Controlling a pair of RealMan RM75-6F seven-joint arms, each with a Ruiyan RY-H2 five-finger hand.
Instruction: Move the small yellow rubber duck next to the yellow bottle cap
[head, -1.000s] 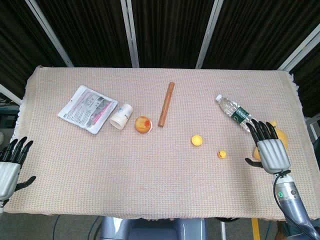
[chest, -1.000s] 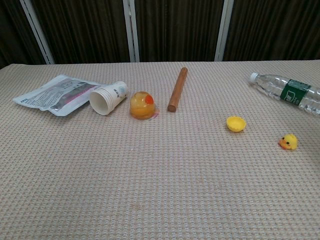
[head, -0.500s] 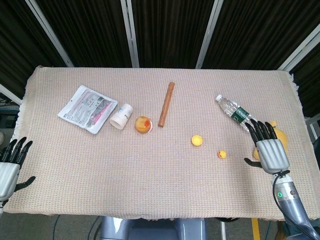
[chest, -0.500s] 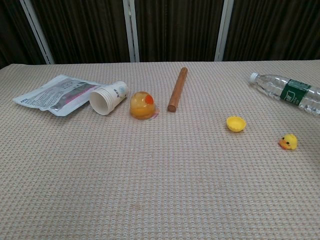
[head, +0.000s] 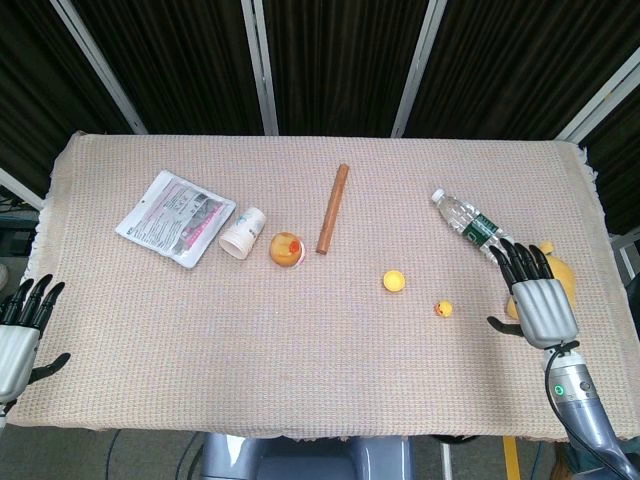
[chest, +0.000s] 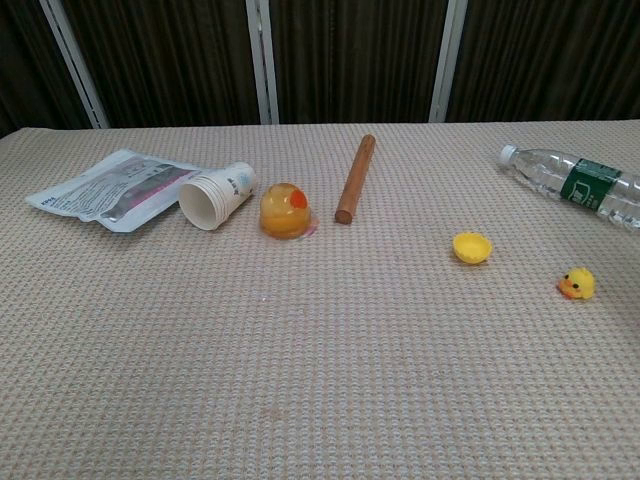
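Both hands empty, fingers apart: right hand (head: 541, 300) hovered right of small yellow rubber duck (head: 442, 309); left hand (head: 20, 335) stayed off at counter's (head: 300, 380) left edge. Sat near, not touching, yellow bottle cap (head: 394, 281).

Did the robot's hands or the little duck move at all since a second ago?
No, not at all. The right robot hand stayed where it was, open and holding nothing. The small yellow rubber duck and the yellow bottle cap stayed put, apart from each other. The left robot hand rests open at the table's near corner, unchanged.
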